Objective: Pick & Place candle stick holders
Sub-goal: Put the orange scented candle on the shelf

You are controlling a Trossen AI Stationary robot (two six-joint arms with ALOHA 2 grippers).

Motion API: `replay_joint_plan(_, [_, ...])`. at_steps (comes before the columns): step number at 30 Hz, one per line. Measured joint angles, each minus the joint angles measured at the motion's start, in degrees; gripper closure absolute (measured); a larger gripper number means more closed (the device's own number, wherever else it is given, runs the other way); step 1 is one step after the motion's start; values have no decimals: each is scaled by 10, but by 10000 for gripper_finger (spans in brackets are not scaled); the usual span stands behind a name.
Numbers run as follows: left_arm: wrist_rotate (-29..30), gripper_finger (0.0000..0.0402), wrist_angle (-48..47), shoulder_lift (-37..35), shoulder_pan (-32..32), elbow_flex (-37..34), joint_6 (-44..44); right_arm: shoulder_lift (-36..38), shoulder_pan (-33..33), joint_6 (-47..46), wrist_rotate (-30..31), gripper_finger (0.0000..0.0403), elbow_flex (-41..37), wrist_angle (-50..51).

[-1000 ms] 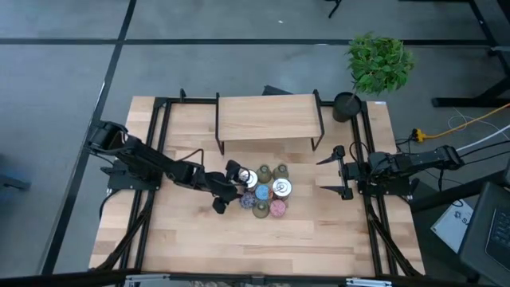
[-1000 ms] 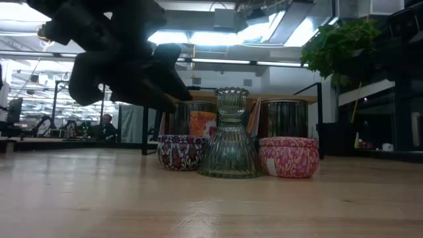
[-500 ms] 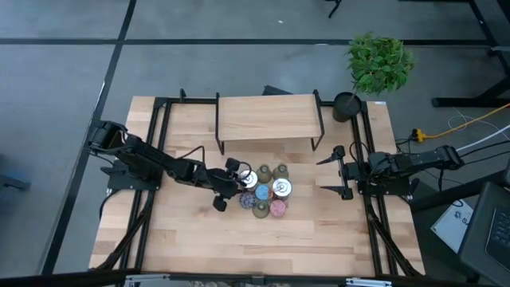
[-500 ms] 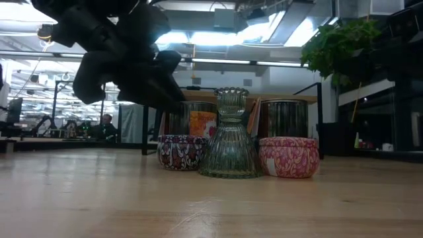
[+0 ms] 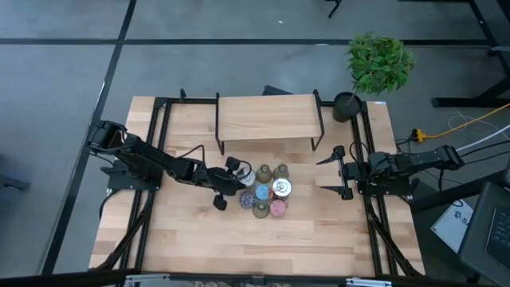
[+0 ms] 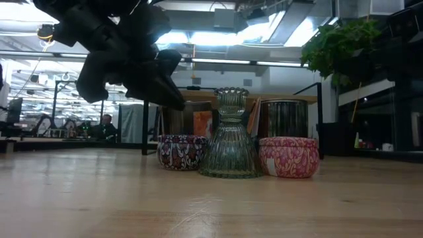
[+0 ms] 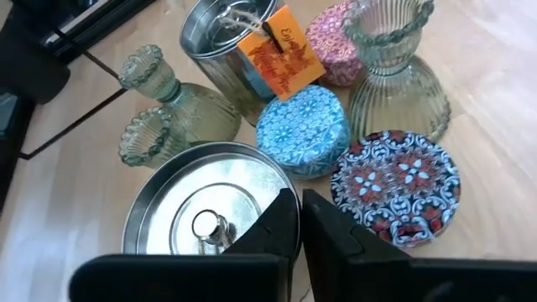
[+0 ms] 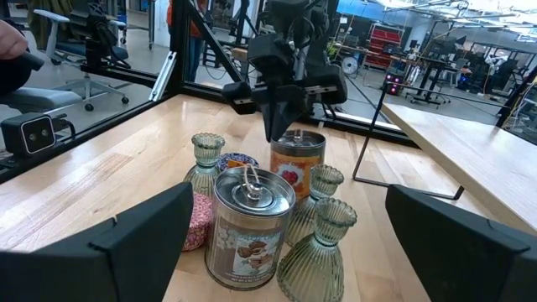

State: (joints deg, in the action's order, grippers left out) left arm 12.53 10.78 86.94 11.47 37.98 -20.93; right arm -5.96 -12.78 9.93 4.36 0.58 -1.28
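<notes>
The candle stick holders stand in a cluster at mid-table. Among them are a lidded silvery can (image 7: 210, 220), a second silvery can with an orange tag (image 7: 231, 50), round blue (image 7: 300, 132), purple (image 7: 394, 183) and pink (image 6: 289, 157) ones, and olive-green vase shapes (image 7: 394, 75) (image 7: 172, 105). My left gripper (image 7: 299, 205) is shut and hangs over the lidded can (image 5: 245, 177), its tips beside the lid's knob (image 7: 206, 225) and near the rim. My right gripper (image 5: 329, 172) waits open at the table's right, facing the cluster. My left gripper comes from above, slanting in from the table's left. Its shut fingertips (image 7: 285, 210) stand over the lidded can's top near the rim, to one side of the knob. Nothing shows between the fingers. Whether the tips touch the lid I cannot tell.
A low wooden shelf on black legs (image 5: 267, 118) stands behind the cluster. A black pot (image 5: 346, 104) with a green plant (image 5: 379, 60) sits at the far right corner. Black frame rails (image 5: 151, 159) run along both table sides. Bare wood lies in front of the cluster.
My left gripper has shut its fingers above the lidded can and edged a little toward the cluster. The lidded can has shifted a little; the other holders have stayed where they were.
</notes>
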Motion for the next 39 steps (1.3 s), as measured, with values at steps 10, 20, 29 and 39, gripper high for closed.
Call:
replay_joint_plan(10, [35, 398, -6, -1, 22, -2, -13, 0, 0, 0, 0, 5, 0, 0])
replay_joint_plan(20, [40, 399, -39, -51, 28, -4, 21, 0, 0, 0, 0, 5, 0, 0])
replay_joint_plan(29, [48, 399, -45, -99, 25, -4, 0, 0, 0, 0, 0, 5, 0, 0])
replay_joint_plan(39, [-11, 400, -65, -208, -5, -3, -22, 0, 0, 0, 0, 5, 0, 0])
